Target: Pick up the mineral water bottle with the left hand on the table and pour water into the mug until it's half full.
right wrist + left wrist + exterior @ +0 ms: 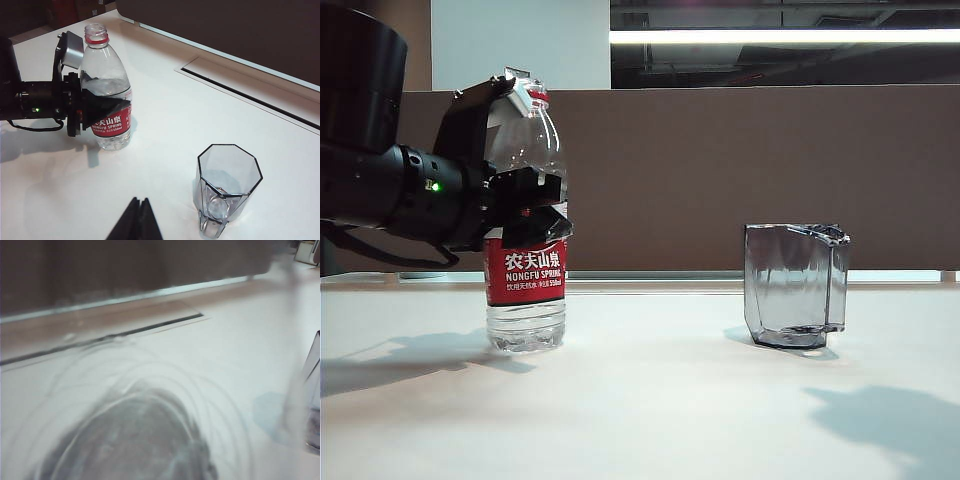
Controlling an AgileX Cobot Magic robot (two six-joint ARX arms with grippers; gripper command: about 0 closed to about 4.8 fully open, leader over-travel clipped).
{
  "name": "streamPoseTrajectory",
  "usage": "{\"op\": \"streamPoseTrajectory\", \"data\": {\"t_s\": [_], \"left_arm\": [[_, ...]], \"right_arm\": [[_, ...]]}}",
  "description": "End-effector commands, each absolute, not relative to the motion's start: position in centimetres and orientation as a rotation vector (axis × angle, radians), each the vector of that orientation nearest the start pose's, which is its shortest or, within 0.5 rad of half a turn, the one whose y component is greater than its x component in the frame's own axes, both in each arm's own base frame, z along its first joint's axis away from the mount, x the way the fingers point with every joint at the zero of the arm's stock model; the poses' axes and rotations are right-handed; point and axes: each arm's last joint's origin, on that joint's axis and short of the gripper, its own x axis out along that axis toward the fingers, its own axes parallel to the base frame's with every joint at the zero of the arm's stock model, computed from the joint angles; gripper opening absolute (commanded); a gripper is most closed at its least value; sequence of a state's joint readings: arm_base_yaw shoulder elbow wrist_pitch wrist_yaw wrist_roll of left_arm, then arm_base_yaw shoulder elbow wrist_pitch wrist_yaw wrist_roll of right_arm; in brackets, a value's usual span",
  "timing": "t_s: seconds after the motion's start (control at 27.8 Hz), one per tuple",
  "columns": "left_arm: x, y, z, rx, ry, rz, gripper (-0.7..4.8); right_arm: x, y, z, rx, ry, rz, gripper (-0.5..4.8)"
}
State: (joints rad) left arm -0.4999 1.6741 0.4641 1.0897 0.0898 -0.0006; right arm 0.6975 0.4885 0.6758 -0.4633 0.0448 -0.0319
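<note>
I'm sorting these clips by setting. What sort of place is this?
Probably a lab or office test bench, not a home: a bare wide white tabletop, a plain brown partition panel behind it, and a ceiling strip light over a dim open room beyond.

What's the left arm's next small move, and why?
Probably lift straight up. The left pincer is closed around the clear plastic mineral water bottle above its red label, and the bottle, uncapped, stands upright on the white table. The smoky grey faceted mug stands apart. The right pincer hangs shut.
</note>
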Motion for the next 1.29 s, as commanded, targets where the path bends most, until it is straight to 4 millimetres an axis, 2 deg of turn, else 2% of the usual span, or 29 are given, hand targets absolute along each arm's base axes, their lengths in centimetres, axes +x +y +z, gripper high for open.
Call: {"op": "streamPoseTrajectory", "data": {"t_s": [0.04,1.01,1.19,1.29], "left_arm": [[25.0,-14.0,14.8,0.022,0.107,-0.594,1.19],[25.1,-14.1,15.5,-0.049,0.057,-0.593,1.2],[26.3,-14.7,16.3,-0.043,0.085,-0.592,1.2],[27.6,-15.6,17.4,-0.03,0.109,-0.595,1.2]], "right_arm": [[8.5,6.9,30.9,-0.127,0.231,0.655,-0.05],[8.5,6.9,30.9,-0.127,0.231,0.655,-0.06],[8.5,6.9,30.9,-0.127,0.231,0.655,-0.06],[8.4,6.9,30.9,-0.127,0.234,0.655,-0.05]]}}
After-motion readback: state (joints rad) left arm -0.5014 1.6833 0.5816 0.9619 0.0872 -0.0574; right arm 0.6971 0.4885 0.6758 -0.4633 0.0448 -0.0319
